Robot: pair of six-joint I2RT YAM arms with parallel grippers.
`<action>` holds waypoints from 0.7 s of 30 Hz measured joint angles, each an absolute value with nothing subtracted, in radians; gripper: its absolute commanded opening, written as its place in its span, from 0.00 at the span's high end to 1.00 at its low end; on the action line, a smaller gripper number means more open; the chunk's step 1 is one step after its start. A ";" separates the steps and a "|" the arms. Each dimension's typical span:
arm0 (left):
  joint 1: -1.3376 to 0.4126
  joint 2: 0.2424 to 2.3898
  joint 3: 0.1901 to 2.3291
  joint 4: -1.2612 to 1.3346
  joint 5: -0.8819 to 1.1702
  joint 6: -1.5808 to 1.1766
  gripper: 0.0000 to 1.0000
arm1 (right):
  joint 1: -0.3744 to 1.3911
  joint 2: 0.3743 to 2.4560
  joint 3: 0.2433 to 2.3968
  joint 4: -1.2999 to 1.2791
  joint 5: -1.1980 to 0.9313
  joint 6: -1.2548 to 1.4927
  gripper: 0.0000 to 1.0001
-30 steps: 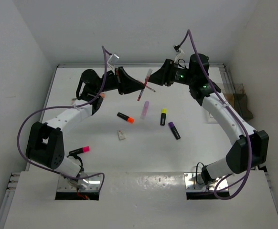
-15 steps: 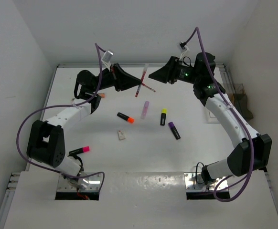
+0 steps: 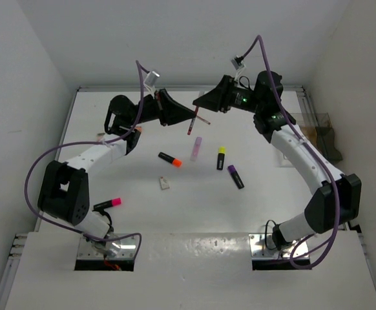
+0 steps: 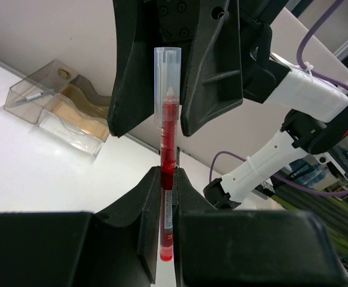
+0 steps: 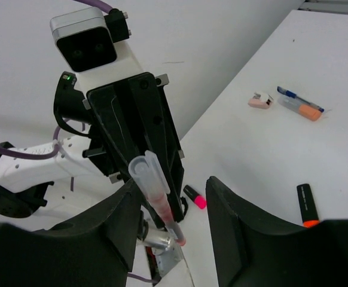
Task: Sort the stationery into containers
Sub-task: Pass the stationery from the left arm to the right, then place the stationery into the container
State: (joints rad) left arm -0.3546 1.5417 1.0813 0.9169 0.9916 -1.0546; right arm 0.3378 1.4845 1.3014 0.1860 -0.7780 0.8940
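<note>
Above the table's (image 3: 272,194) far middle, the left fingers (image 4: 147,206) pinch a red pen (image 4: 167,128); the right fingers (image 5: 240,239) straddle its capped end half-wide, seemingly not touching, and should close squarely.

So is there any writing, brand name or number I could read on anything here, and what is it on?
Nothing here can be read.
Red pen: tiny dark print low on its barrel, too blurred to read.
Orange highlighter, yellow highlighter, purple highlighter: too small in view to show any lettering.
</note>
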 measured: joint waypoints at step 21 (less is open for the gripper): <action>-0.287 1.604 1.329 0.275 0.984 -0.586 0.05 | 0.262 1.489 1.510 -0.223 -0.527 0.133 1.00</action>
